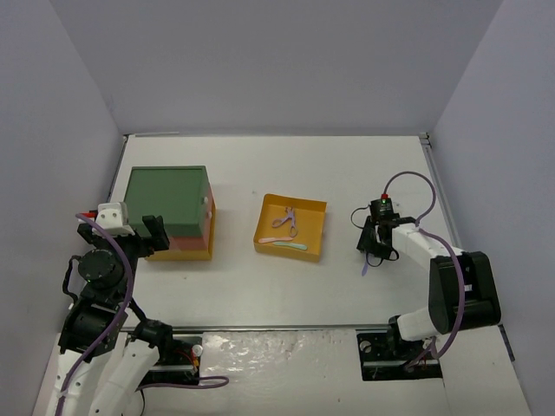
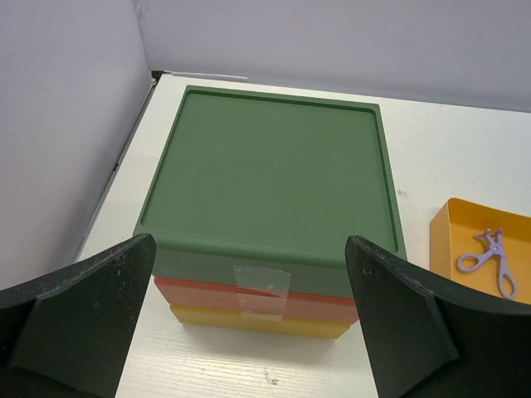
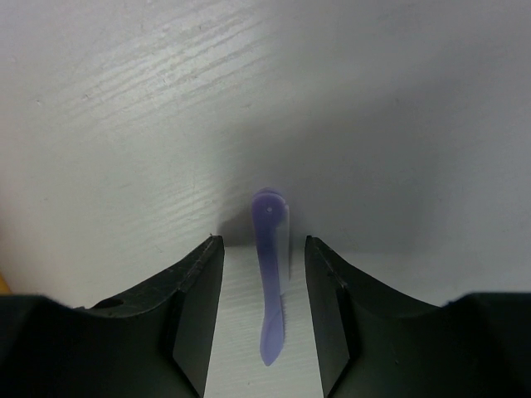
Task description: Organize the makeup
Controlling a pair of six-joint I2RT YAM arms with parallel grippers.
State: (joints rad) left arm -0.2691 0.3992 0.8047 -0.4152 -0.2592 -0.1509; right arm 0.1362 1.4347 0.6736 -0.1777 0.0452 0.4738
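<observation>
On the white tabletop (image 1: 234,286) the right gripper (image 1: 375,250) is down over a lavender stick (image 3: 272,282), at 3 o'clock from the yellow tray (image 1: 314,234). In the wrist view the stick lies lengthwise between the two dark fingers (image 3: 199,307), with a thin strip of tabletop showing on each side. The jaws are partly open around it and are not pinching it. From above, the stick's end pokes out at 7 o'clock from that gripper. Inside the tray lie a lavender scissor-like tool (image 1: 289,223) and, at 6 o'clock from it, a mint stick (image 1: 293,246). At 9 o'clock from the tray stands the green-topped drawer box (image 1: 169,208). The left gripper (image 2: 249,265) hangs at the box's near side, jaws spread wide and holding nothing.
</observation>
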